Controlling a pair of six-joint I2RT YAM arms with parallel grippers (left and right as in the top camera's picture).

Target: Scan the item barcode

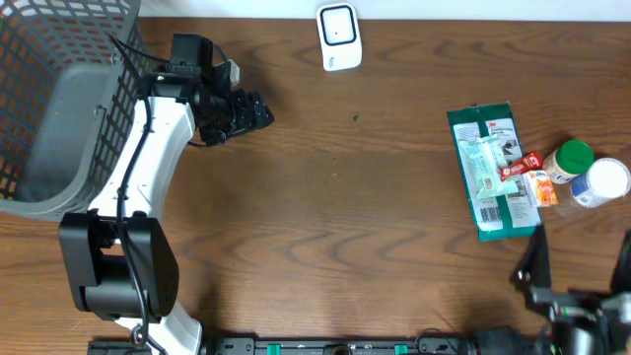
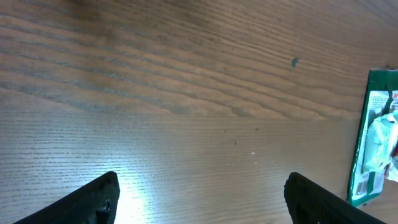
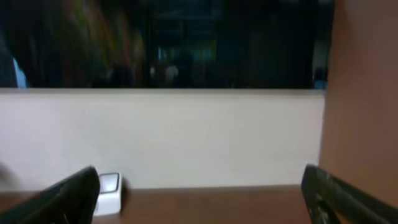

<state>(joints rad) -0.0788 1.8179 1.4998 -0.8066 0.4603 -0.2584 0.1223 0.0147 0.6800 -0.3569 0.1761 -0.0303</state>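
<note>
1 scanner (image 1: 337,36), several packets (image 1: 493,173), 2 bottles (image 1: 570,160)

The left arm (image 1: 168,138) is a rounded white link with a thin black cable (image 1: 136,148) strung along it, a bulky black joint housing (image 1: 118,266) at the end farthest from its matte black jaws, while the right arm (image 1: 577,306) shows only black parts behind its jaws.
</note>
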